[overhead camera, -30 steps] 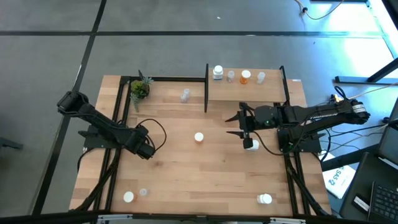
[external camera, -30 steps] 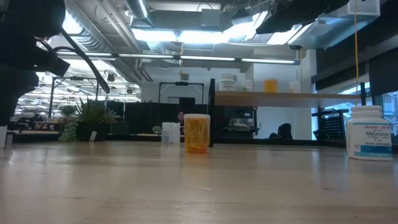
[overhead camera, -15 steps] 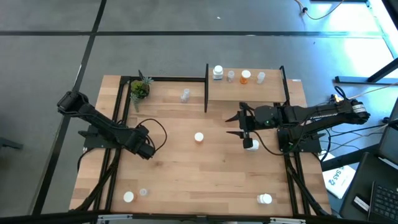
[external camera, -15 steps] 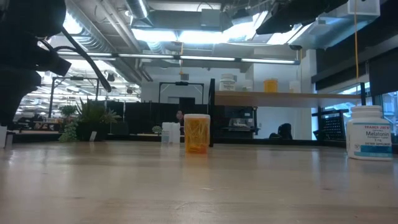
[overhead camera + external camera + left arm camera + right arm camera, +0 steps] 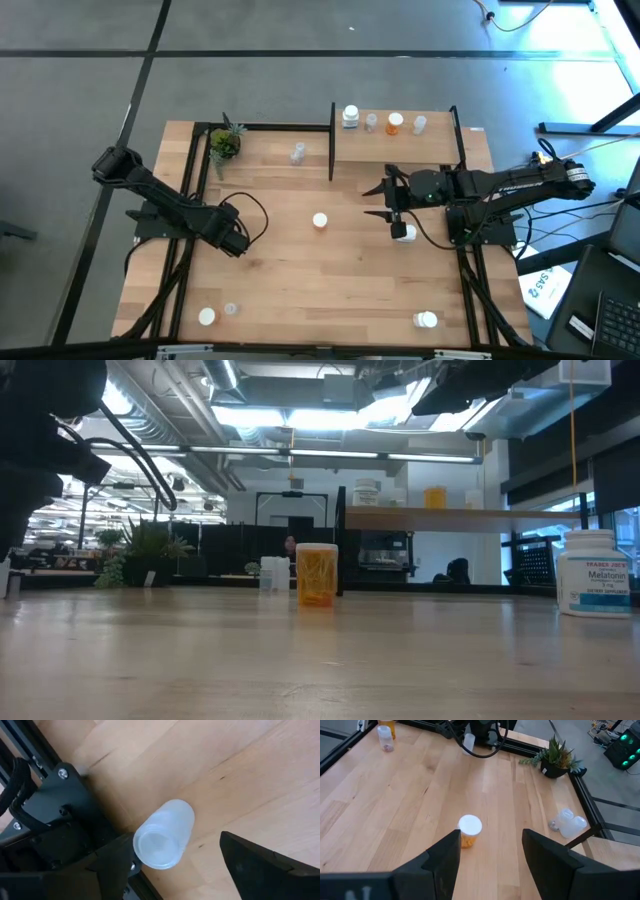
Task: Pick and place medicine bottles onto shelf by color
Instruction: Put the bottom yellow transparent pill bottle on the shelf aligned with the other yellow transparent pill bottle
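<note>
Bottles stood scattered over the large light-wood tabletop (image 5: pixel 300 270): an orange pill bottle with a white cap (image 5: pixel 320 221) near the middle, upright and well apart from both arms; a pair of clear bottles (image 5: pixel 297 154) toward the far edge beside the small green potted plant (image 5: pixel 224 142); a white-capped bottle (image 5: pixel 206 317) and a clear one (image 5: pixel 231 309) at the near left corner; and a white bottle (image 5: pixel 426 320) at the near right. The raised light-wood shelf between black metal posts (image 5: pixel 395 148) carried four bottles in a row, a white one (image 5: pixel 350 117), a clear one (image 5: pixel 371 122), an orange one (image 5: pixel 395 122) and another clear one (image 5: pixel 419 124). The right gripper (image 5: pixel 378 199) hung near the shelf's front edge with its fingers spread wide, empty, a white bottle (image 5: pixel 404 232) just beside it. The left gripper (image 5: pixel 238 240) sat low at the table's left side, fingers apart around a frosted clear bottle (image 5: pixel 163 841), which one finger appeared to touch.
</note>
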Robot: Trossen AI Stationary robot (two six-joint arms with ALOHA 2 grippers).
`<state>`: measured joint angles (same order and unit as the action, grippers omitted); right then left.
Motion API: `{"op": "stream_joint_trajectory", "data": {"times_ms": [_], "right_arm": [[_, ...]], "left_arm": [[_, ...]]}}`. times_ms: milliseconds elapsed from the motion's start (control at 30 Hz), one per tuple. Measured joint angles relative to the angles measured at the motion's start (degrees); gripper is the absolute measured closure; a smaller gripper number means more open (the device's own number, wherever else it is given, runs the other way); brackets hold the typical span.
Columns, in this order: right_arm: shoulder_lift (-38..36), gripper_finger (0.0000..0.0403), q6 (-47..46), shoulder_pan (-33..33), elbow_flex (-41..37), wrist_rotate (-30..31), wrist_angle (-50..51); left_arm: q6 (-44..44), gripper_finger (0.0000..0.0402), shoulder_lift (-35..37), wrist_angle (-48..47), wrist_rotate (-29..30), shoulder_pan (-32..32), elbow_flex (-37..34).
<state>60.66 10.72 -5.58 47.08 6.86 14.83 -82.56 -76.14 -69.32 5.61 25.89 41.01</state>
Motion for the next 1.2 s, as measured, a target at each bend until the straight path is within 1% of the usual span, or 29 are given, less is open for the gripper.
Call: {"op": "stream_joint_trajectory", "data": {"times_ms": [433,633,800,933,1033,1200], "right_arm": [[0.00,0.0189,0.00,0.00,0.01,0.01,0.00],[0.00,0.0189,0.00,-0.02,0.01,0.01,0.02],[0.00,0.0189,0.00,0.00,0.00,0.01,0.04],[0.00,0.0189,0.02,-0.02,0.00,0.01,0.04],[0.00,0.0189,0.06,-0.01,0.00,0.01,0.07],[0.00,0.0189,0.31,0.00,0.01,0.01,0.08]], "left_arm": [[-0.02,0.0220,0.00,0.00,-0.22,0.00,0.00],[-1.24,0.0256,0.00,0.95,0.83,0.00,0.02],[-1.04,0.0266,0.00,1.70,0.87,0.00,0.14],[-0.91,0.0266,-0.06,1.73,2.39,0.00,2.47],[0.62,0.0267,-0.07,1.09,5.54,-0.09,5.96],[6.68,0.0267,-0.07,0.97,8.22,-2.63,13.40]]}}
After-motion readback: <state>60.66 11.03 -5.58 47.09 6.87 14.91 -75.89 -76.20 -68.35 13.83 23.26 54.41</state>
